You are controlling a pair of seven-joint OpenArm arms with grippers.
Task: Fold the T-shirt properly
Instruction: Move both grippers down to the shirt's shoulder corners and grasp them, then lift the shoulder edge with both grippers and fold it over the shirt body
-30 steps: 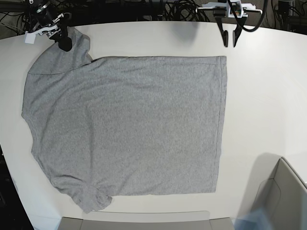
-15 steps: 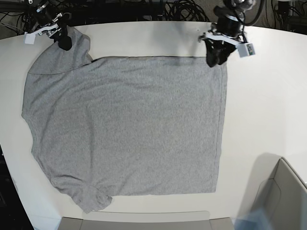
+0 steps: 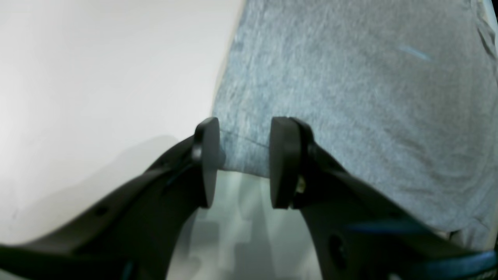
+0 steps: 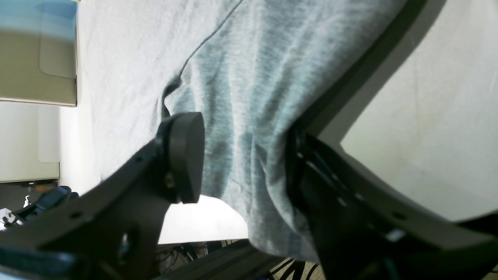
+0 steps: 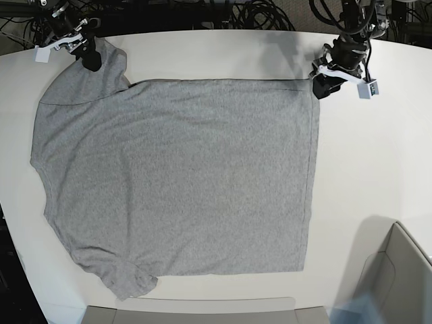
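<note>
Base view: the T-shirt (image 5: 175, 175) is seen spread flat on the white desk (image 5: 378, 155), plain grey side up, with no fold made in it. The whole of the folding is judged to be left; only the taking hold of two corners is in hand.

The left end effector (image 5: 322, 84) is placed at the far hem corner of the shirt. In the left wrist view the left end effector (image 3: 242, 163) is shown with its pads parted, and the corner of the T-shirt (image 3: 350, 97) is seen lying between and just beyond them. The cloth is not pinched; the pads are still apart, so nothing is held yet.

The right end effector (image 5: 90, 59) is placed at the far sleeve. In the right wrist view the right end effector (image 4: 245, 163) is shown with its jaws set wide, and the sleeve fabric (image 4: 241, 97) is seen draped and bunched between them. Whether any of it is truly gripped cannot be told, since one pad is hidden behind the cloth.

A closing of both end effectors on the cloth is judged to be what the next move calls for, before the far edge can be lifted and carried over.
</note>
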